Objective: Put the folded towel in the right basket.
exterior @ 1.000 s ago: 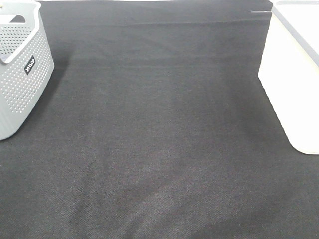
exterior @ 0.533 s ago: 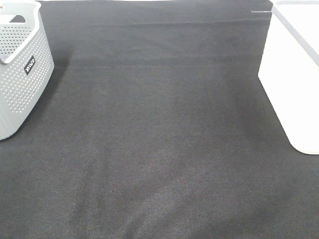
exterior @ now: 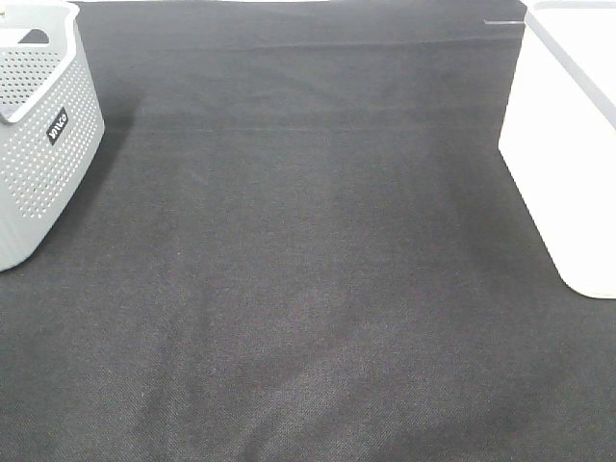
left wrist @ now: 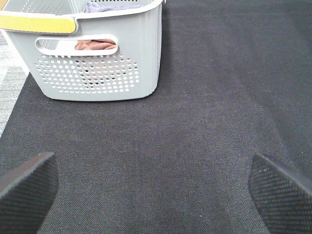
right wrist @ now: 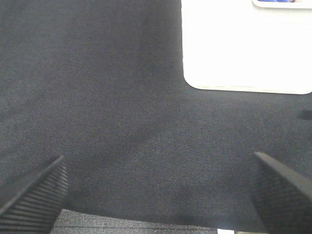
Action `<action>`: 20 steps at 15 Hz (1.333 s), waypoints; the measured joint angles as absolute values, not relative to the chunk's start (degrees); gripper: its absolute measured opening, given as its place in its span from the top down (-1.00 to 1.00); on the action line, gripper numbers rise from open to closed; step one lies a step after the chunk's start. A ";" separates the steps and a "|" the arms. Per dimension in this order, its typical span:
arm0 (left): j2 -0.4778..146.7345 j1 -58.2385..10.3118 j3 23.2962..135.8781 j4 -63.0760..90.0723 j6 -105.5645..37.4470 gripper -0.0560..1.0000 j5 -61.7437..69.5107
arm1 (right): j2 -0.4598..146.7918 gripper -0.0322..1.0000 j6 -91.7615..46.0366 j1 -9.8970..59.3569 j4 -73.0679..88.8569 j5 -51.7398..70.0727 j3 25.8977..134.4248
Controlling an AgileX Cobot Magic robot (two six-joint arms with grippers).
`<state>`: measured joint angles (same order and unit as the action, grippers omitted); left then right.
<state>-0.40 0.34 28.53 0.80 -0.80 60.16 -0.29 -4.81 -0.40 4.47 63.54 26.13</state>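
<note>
No folded towel lies out on the bench [exterior: 308, 289]. In the left wrist view, the gray basket [left wrist: 97, 63] at the upper left of the frame has some cloth [left wrist: 95, 45] in it, a brownish piece showing through the handle hole and a pale bit at the top. I cannot tell if that is the towel.

The white basket [exterior: 568, 144] sits at the upper right of the high view. In the right wrist view something blue [right wrist: 280, 1] peeks over its rim at the very top right. It is too small to say what it is.

So I think either the towel is already in the white basket, or it has not been taken out of the gray one. The pictures do not settle it.

The left gripper [left wrist: 156, 190] is spread wide, with nothing between its two dark fingers [left wrist: 27, 187]. The right gripper [right wrist: 156, 192] is spread wide too, and it holds nothing. Both hang over the bare dark bench. Neither gripper shows in the high view.

Set against the two earlier high pictures, nothing has moved. Both baskets sit in the same spots and the bench looks the same.
</note>
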 joint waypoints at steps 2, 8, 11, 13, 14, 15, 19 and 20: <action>-0.40 0.34 28.53 0.80 -0.80 -0.97 60.16 | -0.29 -0.94 -4.01 -0.40 4.13 63.37 26.13; -0.40 0.34 28.53 0.80 -0.80 -0.97 60.16 | -0.29 -0.94 -3.67 -0.40 4.30 63.31 26.13; -0.40 0.34 28.53 0.80 -0.80 -0.97 60.16 | -0.29 -0.94 -3.67 -0.40 4.30 63.31 26.07; -0.40 0.34 28.53 0.80 -0.80 -0.97 60.16 | -0.29 -0.94 -3.67 -0.40 4.30 63.31 26.07; -0.40 0.34 28.53 0.80 -0.80 -0.97 60.16 | -0.29 -0.94 -3.67 -0.40 4.30 63.31 26.07; -0.40 0.34 28.53 0.80 -0.80 -0.97 60.16 | -0.29 -0.94 -3.67 -0.40 4.30 63.31 26.07; -0.40 0.34 28.53 0.80 -0.80 -0.97 60.16 | -0.29 -0.94 -3.67 -0.40 4.30 63.31 26.07; -0.40 0.34 28.53 0.80 -0.80 -0.97 60.16 | -0.29 -0.94 -3.67 -0.40 4.30 63.31 26.07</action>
<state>-0.40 0.34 28.53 0.80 -0.80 60.16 -0.29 -3.67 -0.40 4.30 63.31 26.07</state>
